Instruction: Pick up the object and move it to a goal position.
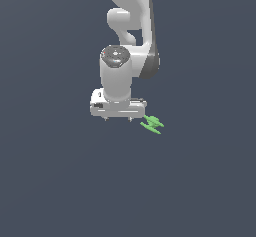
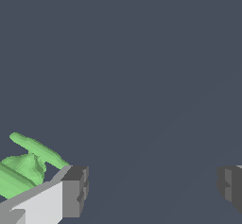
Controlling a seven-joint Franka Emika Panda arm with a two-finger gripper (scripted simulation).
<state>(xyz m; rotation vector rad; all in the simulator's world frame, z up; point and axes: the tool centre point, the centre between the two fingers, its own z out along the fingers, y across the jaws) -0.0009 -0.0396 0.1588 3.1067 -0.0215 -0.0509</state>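
Closest in the exterior view is the white gripper (image 1: 118,118), pointing down from the arm (image 1: 131,26) over a plain dark floor (image 1: 60,181). The green spiky object (image 1: 152,123) lies just beside it, on the exterior view's right, outside the fingers.

In the wrist view one grey fingertip (image 2: 74,191) sits well apart from the other, nothing between them: the jaws stand wide. The object (image 2: 26,164) shows beyond that finger's outer side, perhaps touching it.
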